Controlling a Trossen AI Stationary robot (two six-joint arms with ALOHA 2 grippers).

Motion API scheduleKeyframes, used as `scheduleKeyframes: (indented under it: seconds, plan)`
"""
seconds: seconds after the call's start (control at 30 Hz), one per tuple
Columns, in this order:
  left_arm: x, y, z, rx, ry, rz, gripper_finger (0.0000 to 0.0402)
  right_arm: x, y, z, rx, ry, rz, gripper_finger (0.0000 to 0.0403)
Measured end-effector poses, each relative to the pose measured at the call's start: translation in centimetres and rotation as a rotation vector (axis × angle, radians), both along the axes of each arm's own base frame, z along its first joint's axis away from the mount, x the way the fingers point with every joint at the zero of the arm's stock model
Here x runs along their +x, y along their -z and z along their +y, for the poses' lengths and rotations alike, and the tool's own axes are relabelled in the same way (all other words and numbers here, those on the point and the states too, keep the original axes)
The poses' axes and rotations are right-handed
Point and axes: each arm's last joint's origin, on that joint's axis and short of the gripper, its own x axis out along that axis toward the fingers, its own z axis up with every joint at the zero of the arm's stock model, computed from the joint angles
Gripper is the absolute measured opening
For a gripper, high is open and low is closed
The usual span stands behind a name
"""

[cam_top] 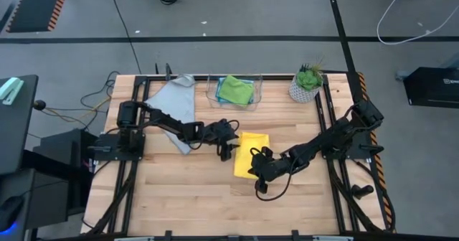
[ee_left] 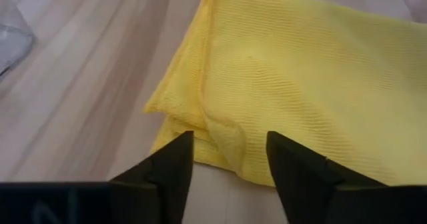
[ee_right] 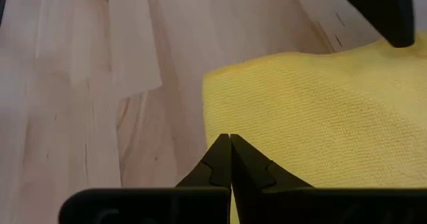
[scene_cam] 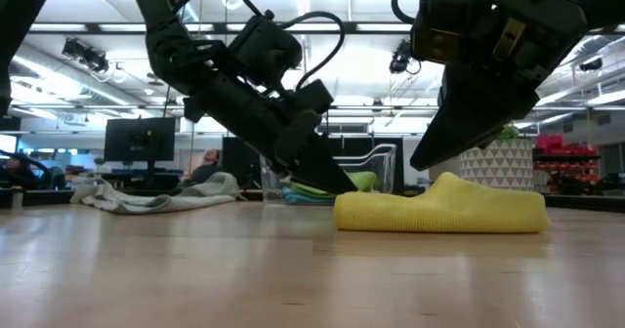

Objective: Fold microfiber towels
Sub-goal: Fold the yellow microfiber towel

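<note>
From above: yellow towel point(cam_top: 252, 153) folded at mid-table, left gripper point(cam_top: 228, 149) at its left edge, right gripper point(cam_top: 262, 171) over its near right corner, grey towel point(cam_top: 176, 97) loose at the far left and green towel point(cam_top: 235, 90) in the clear bin point(cam_top: 256, 100) at the far edge. At table level, a thick yellow wad point(scene_cam: 441, 211), left gripper low beside it, right gripper just above it. Left wrist: fingers point(ee_left: 175, 163) spread, straddling the towel's corner point(ee_left: 190, 134); right wrist: fingers point(ee_right: 219, 159) pressed together at the cloth's edge, nothing visibly pinched — likely the last fold or pickup, next calling for a clean close on every layer before lifting.
</note>
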Motion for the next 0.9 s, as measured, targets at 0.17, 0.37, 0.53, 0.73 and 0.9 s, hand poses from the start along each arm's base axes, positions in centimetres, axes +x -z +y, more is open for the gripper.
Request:
scheduleKeyframes:
  seconds: [0.17,0.37,0.53,0.73,0.9]
  plan:
    - [0.11,0.47,-0.04,0.014,0.010,0.001,0.0195,0.01,-0.01,0.00,-0.003,-0.004,-0.001,0.0004]
    - [0.42,0.55,-0.02,0.032,0.020,-0.019,0.0097,0.12,-0.04,-0.12,-0.003,-0.001,-0.007,0.0006]
    - [0.44,0.52,0.03,0.061,0.037,-0.018,0.0013,0.15,-0.06,-0.10,-0.006,-0.005,-0.010,0.0006]
    - [0.60,0.23,0.03,0.052,0.029,-0.054,0.0012,0.10,-0.01,-0.12,-0.008,-0.005,-0.004,0.0014]
    - [0.81,-0.20,0.26,0.029,-0.002,-0.105,0.0010,-0.01,0.19,-0.37,0.004,0.027,0.021,0.0043]
